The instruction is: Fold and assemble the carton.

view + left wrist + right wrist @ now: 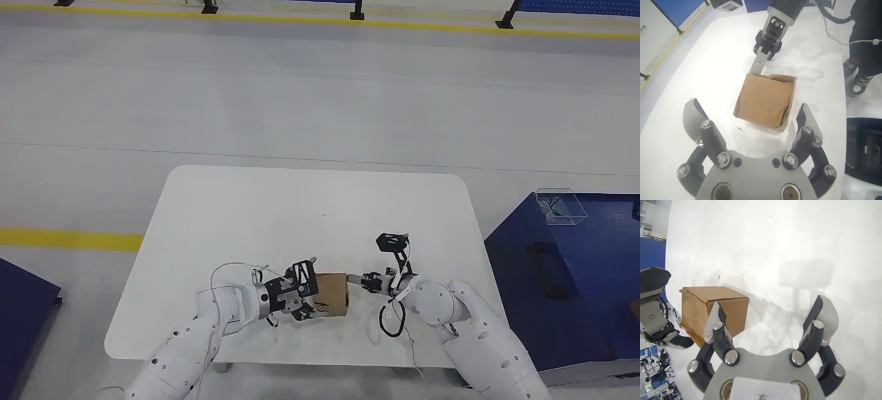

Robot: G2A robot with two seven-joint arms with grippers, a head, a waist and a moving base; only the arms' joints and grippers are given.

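carton (pixel 332 294): on table (pixel 300 200), by its near edge, between the grippers | left gripper (pixel 749 104): just left of carton, fingers spread | right gripper (pixel 768 301): just right of carton, fingers spread, one finger at carton's right edge

The top view looks steeply down from above the arms, well away from the carton (pixel 331 294), and takes in the whole table (pixel 300 205) around it. The left wrist view sits close behind the left gripper (pixel 749 104) and faces the carton, with the right gripper (pixel 762 58) just past it. The right wrist view, equally close, faces the carton from the opposite side. All three views share the carton.
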